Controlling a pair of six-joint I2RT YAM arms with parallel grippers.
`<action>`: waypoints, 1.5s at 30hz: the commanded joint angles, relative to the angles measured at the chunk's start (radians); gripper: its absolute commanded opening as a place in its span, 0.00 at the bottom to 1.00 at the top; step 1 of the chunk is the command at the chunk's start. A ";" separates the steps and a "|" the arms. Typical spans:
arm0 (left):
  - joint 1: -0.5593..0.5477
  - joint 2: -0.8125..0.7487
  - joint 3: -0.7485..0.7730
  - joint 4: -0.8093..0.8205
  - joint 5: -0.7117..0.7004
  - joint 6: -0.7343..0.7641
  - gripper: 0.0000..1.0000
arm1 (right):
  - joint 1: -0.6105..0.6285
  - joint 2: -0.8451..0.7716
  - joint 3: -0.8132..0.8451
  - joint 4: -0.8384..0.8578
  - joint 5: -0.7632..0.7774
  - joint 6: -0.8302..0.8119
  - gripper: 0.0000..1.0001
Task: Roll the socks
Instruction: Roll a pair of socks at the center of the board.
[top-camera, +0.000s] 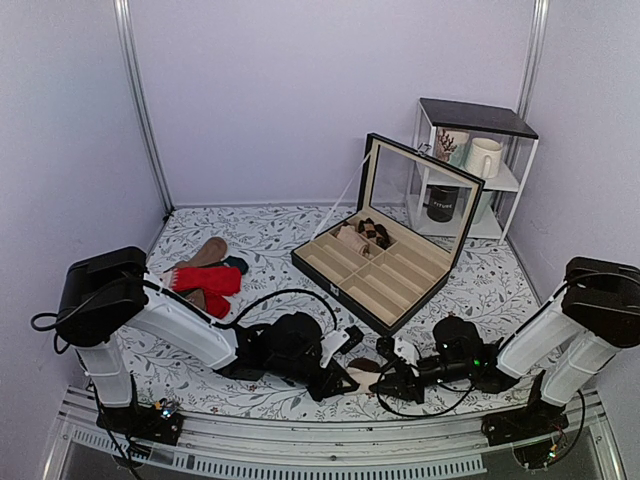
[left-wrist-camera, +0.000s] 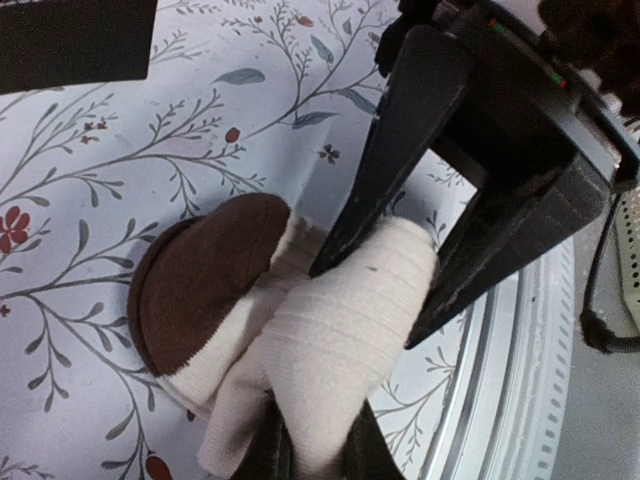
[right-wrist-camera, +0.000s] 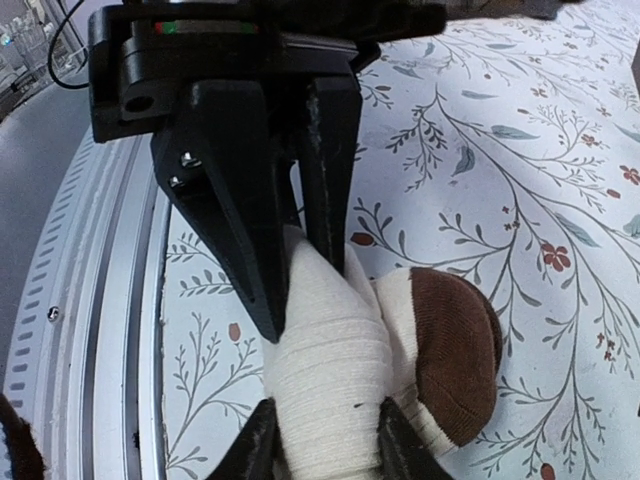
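Note:
The socks (top-camera: 366, 370) lie as a cream bundle near the table's front edge, between the two arms. In the left wrist view the cream roll (left-wrist-camera: 330, 330) has a dark brown end (left-wrist-camera: 200, 280) sticking out to its left. My left gripper (left-wrist-camera: 318, 450) is shut on the roll's near part. My right gripper (left-wrist-camera: 370, 300) comes in from the opposite side, with a finger pressed against each side of the roll. The right wrist view shows the same hold: my right gripper (right-wrist-camera: 325, 440) clasps the cream roll (right-wrist-camera: 330, 370), and the left gripper (right-wrist-camera: 300, 290) pinches its far end.
Red socks (top-camera: 208, 280) and tan and teal socks (top-camera: 212, 252) lie at the back left. An open compartment case (top-camera: 385, 275) stands mid-table, with a small shelf with mugs (top-camera: 470, 170) behind it. The metal front rail (top-camera: 330, 455) runs just beside the grippers.

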 joint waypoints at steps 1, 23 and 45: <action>0.006 0.122 -0.102 -0.436 -0.045 -0.002 0.00 | 0.021 0.024 0.024 -0.021 -0.035 0.053 0.23; -0.221 -0.366 -0.299 0.223 -0.540 0.582 0.77 | -0.020 0.110 0.124 -0.427 -0.187 0.566 0.13; -0.162 -0.133 -0.200 0.262 -0.397 0.702 0.73 | -0.043 0.158 0.175 -0.519 -0.214 0.593 0.12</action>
